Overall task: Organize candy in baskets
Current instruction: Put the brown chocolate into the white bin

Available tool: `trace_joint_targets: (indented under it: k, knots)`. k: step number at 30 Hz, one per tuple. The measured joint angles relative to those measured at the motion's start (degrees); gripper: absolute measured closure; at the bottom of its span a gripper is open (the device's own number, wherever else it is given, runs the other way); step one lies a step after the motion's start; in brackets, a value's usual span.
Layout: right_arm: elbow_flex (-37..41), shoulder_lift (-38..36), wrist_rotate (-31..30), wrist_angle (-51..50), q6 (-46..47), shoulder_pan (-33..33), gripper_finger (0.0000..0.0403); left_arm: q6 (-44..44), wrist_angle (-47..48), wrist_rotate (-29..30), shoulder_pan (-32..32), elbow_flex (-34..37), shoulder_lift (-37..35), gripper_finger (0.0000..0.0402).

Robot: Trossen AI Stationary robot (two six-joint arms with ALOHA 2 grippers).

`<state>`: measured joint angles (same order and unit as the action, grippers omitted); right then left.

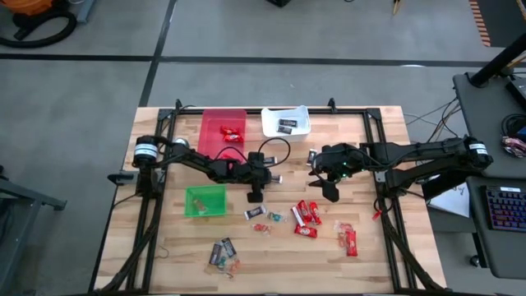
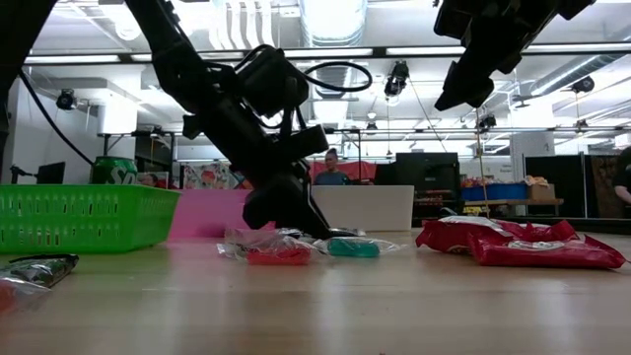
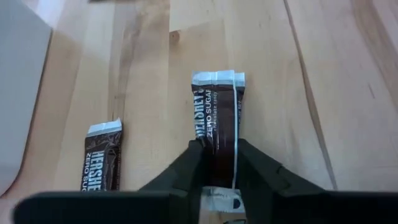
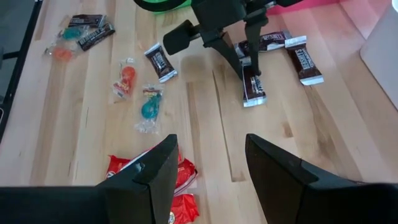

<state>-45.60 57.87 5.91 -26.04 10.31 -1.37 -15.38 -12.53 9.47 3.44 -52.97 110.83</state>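
Two arms reach over the bench: the left tool [image 3: 217, 163] is lowered to the wood, fingers pinching a dark Hershey's bar [image 3: 217, 115] lying flat mid-bench, while the right tool [image 4: 208, 165] hangs raised nearby, fingers spread, holding nothing, above red-wrapped candy [image 4: 177, 186].

A big bright room around my wooden table [image 1: 386, 255]

I see a grey floor [image 1: 99, 90] with dark lines, long ceiling lights [image 2: 414, 51], a keyboard [image 1: 503, 207] on a side desk, and a person [image 2: 330, 170] sitting far back.
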Motion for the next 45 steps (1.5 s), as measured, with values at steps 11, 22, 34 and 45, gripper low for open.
trace_joint_targets:
  k: [11,22,34,45]
  knots:
    - [2.2,0.1,0.0,4.3,0.0,0.0,0.0225,-0.2,-0.4,-5.2,-0.3,0.3,-1.5,0.0401]
    - [9.7,0.2,0.0,20.5,-0.5,0.0,0.0225,0.9,-3.5,-14.6,-0.3,0.3,-5.7,0.0401]
    - [19.9,1.0,0.5,47.1,-5.6,0.3,0.0225,3.6,-11.9,-31.2,-0.5,0.2,-11.1,0.0401]
    - [18.4,9.4,0.7,56.7,-15.2,5.1,0.0225,7.8,-16.4,-36.0,-0.7,0.3,-11.7,0.0401]
